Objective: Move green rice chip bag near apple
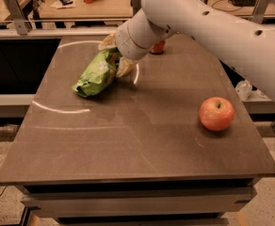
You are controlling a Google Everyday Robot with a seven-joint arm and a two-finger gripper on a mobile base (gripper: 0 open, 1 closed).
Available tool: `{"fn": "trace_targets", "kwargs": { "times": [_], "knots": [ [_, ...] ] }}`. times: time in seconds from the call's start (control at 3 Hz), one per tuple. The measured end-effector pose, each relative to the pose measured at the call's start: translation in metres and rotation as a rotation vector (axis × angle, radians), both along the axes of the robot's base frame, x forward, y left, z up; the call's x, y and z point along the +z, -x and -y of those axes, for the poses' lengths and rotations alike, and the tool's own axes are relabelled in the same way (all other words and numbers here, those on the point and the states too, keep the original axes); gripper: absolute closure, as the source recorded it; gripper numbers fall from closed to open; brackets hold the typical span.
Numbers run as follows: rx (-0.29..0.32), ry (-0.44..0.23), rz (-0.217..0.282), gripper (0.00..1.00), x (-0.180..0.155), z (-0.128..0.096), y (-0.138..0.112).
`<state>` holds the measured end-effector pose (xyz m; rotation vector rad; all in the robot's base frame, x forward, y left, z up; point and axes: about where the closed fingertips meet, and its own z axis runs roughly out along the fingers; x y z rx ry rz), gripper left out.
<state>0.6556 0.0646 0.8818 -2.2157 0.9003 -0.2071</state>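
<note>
The green rice chip bag (96, 75) lies crumpled on the dark table (142, 140), left of centre toward the back. My gripper (116, 55) has come down over the bag's far end. One pale finger (108, 41) is behind the bag and the other finger (125, 67) is at its right side, both pressing on the foil. The bag still rests on the table. The red-orange apple (216, 113) sits alone at the right, well apart from the bag.
A red soda can (158, 47) stands at the back of the table, mostly hidden behind my arm (208, 27). White curved marks run across the table's left half. Desks with clutter stand behind the table.
</note>
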Motion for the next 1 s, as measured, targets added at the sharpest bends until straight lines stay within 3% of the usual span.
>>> {"fn": "trace_targets", "kwargs": {
  "times": [0.67, 1.0],
  "knots": [
    [0.04, 0.011, 0.028, 0.87, 0.0085, 0.0, -0.0091],
    [0.057, 0.013, 0.044, 1.0, 0.0129, -0.0015, -0.0099]
  ]
}}
